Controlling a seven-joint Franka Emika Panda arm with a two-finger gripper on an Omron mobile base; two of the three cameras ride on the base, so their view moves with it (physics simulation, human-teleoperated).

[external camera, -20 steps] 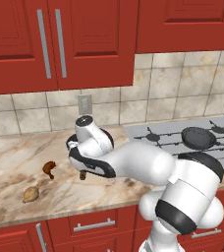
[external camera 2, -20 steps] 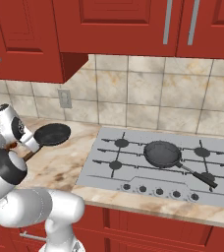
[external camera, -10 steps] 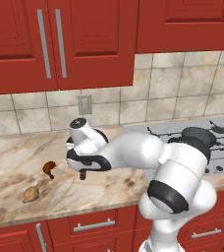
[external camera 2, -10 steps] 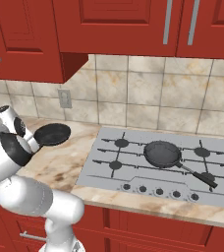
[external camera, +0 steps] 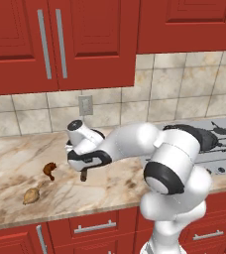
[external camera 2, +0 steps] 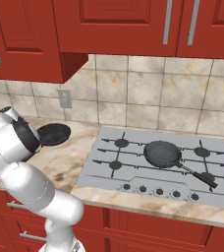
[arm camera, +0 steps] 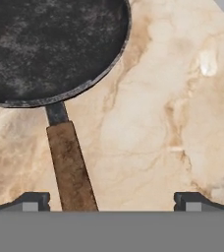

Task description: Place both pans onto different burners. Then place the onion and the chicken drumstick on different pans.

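Note:
The wider black pan (arm camera: 50,49) lies on the marble counter left of the cooktop, also seen as pan (external camera 2: 54,134). Its brown wooden handle (arm camera: 70,167) runs toward me, between my fingertips and nearer the left one. My gripper (arm camera: 111,202) is open just above the handle, shown as gripper (external camera: 86,163) over the handle's end (external camera: 84,175). The smaller dark-grey pan (external camera 2: 162,153) sits on the middle burner of the cooktop (external camera 2: 133,170). The reddish-brown chicken drumstick (external camera: 49,169) and the tan onion (external camera: 31,195) lie on the counter left of my hand.
Bare burners (external camera 2: 121,143) stand around the small pan, with a row of knobs (external camera 2: 159,191) along the cooktop's front. A wall outlet (external camera: 85,104) is behind the black pan. Red cabinets hang overhead. The counter's front edge (external camera: 60,218) runs close below the onion.
My hand has sunk a little toward the pan handle while the arm's elbow swung right. The jaws stay open. Pans, onion and drumstick have not moved.

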